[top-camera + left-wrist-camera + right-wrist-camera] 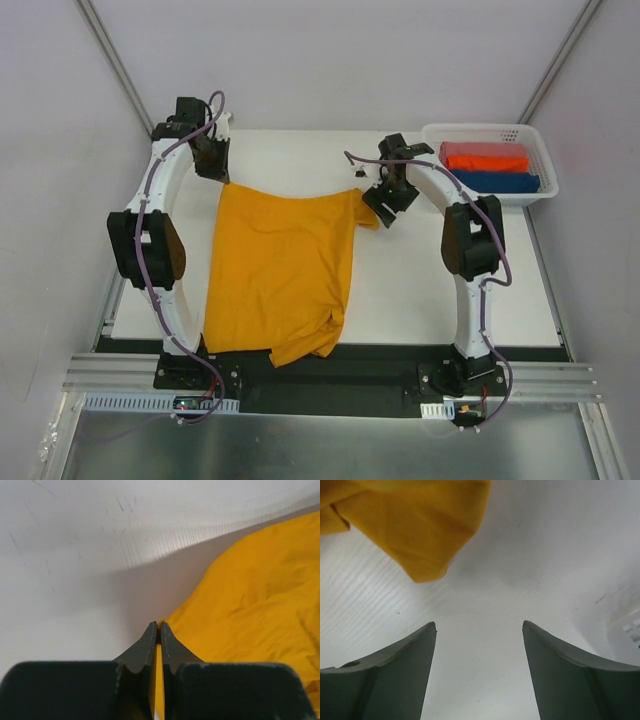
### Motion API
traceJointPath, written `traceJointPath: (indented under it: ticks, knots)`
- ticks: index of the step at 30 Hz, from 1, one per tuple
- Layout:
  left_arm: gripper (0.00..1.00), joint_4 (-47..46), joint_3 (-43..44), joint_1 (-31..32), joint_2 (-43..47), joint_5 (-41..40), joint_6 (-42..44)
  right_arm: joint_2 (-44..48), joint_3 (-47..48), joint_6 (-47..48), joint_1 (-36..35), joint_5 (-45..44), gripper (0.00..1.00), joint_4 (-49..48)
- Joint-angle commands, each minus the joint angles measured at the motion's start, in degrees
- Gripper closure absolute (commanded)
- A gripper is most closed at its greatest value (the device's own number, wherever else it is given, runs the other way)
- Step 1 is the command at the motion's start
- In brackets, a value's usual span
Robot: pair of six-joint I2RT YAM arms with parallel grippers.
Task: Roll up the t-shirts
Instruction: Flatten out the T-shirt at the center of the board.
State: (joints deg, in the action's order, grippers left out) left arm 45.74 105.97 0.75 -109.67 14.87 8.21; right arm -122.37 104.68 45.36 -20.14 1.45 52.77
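My left fingers (pixel 158 630) pinch the mustard t-shirt (pixel 280 265) by its far corner, presumably to spread it; right fingers (pixel 384 207) gape empty beside its sleeve.

The spread t-shirt (pixel 280 270) is showing a plain mustard-orange. The table (pixel 430 290) is looking white. The mesh basket (pixel 480 127) is showing white, holding a pink shirt (pixel 480 150), a red-orange shirt (pixel 492 163) and a dark blue shirt (pixel 497 182). The arms (pixel 172 300) are showing white shells, black joints and purple cables (pixel 150 275).
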Motion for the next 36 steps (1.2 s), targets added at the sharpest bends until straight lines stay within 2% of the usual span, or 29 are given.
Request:
traceJointPath:
  ticks: [1,3,7,10,13,14,16,20,22,27,30,33,34,36]
  knots:
    - [1.00,2.60,-1.65,1.00,-2.74,-0.36,2.42,-4.10,8.24,2.10,-0.34,3.98,0.26,1.89]
    - [1.00,2.60,-1.91,1.00,-3.27,-0.90,3.56,-6.38,11.84,1.31,-0.25,8.03,0.26,1.98]
    - [1.00,2.69,-2.53,1.00,-3.97,-1.16,3.75,-10.87,16.68,1.30,-1.21,10.67,0.25,4.60]
    - [1.00,2.69,-2.44,1.00,-4.33,-1.69,4.10,-12.54,16.26,1.57,-1.65,13.13,0.29,7.07]
    - [1.00,2.61,-1.65,1.00,-4.94,-2.66,4.80,-12.90,14.24,1.48,-2.01,15.42,0.53,7.96]
    - [1.00,2.69,-1.21,1.00,-5.20,-2.66,4.97,-12.90,13.80,1.57,-2.09,14.03,0.74,7.96]
    - [1.00,2.78,1.07,0.92,-5.29,-2.48,5.24,-11.76,14.14,1.83,-2.10,9.31,0.99,7.00]
    - [1.00,2.78,8.00,0.92,-4.25,-1.34,5.42,-5.98,15.72,2.88,-1.22,-2.13,0.99,0.94]
    - [1.00,2.78,12.93,0.92,-3.28,-0.20,5.33,-3.33,15.55,6.38,-0.95,-11.59,0.99,-4.42]
    - [1.00,2.08,19.96,1.00,1.99,2.88,4.45,6.76,13.01,14.39,0.01,-19.90,0.99,-17.05]
    - [1.00,1.64,22.34,1.00,5.42,4.99,4.10,11.60,11.86,17.47,0.01,-21.93,1.00,-19.98]
    - [1.00,1.29,21.04,1.00,10.51,5.52,5.06,15.39,9.50,18.44,-0.69,-23.60,1.00,-20.69]
    - [1.00,1.11,19.72,0.92,13.66,5.78,5.85,18.62,6.09,18.62,-1.30,-23.78,0.99,-20.61]
    - [1.00,1.11,13.06,1.00,17.01,7.71,9.27,21.89,1.60,18.62,-2.87,-22.90,0.99,-19.30]
